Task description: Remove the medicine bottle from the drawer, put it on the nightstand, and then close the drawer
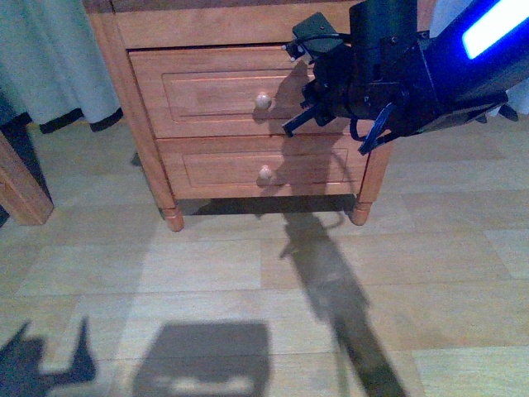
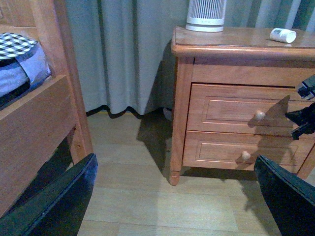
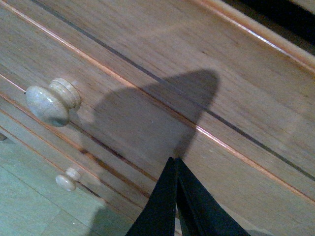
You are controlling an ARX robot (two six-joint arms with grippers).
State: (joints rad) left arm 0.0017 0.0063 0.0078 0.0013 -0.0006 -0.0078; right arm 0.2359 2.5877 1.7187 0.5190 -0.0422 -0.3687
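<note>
The medicine bottle point(image 2: 283, 35) lies on its side on the glossy top of the nightstand point(image 2: 231, 44), a little right of the middle. The upper drawer point(image 1: 207, 91) shows its panel front and round knob point(image 1: 263, 101); its front looks about level with the cabinet frame. My right gripper point(image 1: 299, 122) is shut with nothing in it. Its joined tips point(image 3: 174, 161) touch or nearly touch the drawer front point(image 3: 147, 88), to the side of the knob point(image 3: 53, 101). My left gripper point(image 2: 177, 196) hangs open and empty over the floor, well away from the cabinet.
A white ribbed appliance point(image 2: 206, 14) stands at the back of the nightstand top. The shallower lower drawer point(image 1: 248, 169) is below. A wooden bed frame point(image 2: 44, 113) with bedding is to the left, with grey curtains point(image 2: 123, 54) behind and wood-look floor point(image 1: 207, 281) in front.
</note>
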